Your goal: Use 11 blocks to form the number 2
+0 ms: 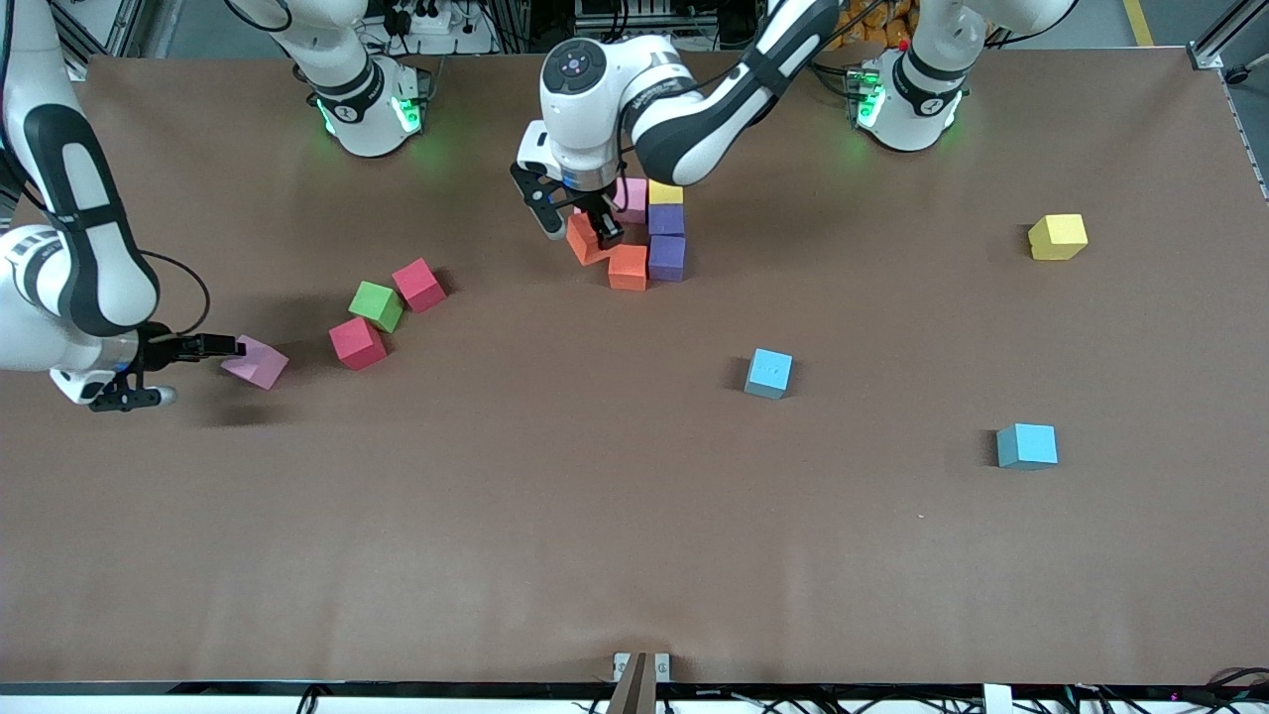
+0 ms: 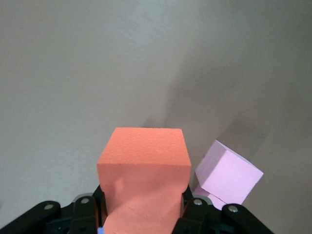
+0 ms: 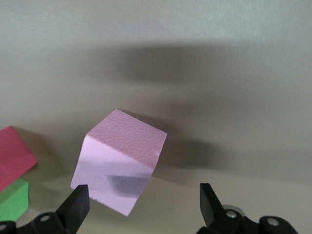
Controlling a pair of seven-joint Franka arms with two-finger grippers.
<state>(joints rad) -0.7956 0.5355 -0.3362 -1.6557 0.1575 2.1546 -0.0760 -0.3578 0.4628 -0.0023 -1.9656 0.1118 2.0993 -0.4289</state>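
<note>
My left gripper (image 1: 580, 230) is shut on an orange block (image 1: 583, 244), held tilted beside the cluster at the table's middle. In the left wrist view the orange block (image 2: 142, 168) fills the jaws, with a pink block (image 2: 228, 173) next to it. The cluster holds a pink block (image 1: 632, 198), a yellow one (image 1: 665, 192), two purple ones (image 1: 666, 220) (image 1: 667, 258) and an orange one (image 1: 628, 268). My right gripper (image 1: 204, 371) stands open and low at a tilted pink block (image 1: 256, 362) (image 3: 122, 158). That block lies just ahead of the fingertips (image 3: 77, 204).
Two red blocks (image 1: 417, 285) (image 1: 357, 343) flank a green cube (image 1: 377, 305) near the right gripper. Light blue blocks (image 1: 769, 373) (image 1: 1027, 445) and a yellow block (image 1: 1058, 237) lie loose toward the left arm's end. Brown table (image 1: 595, 555).
</note>
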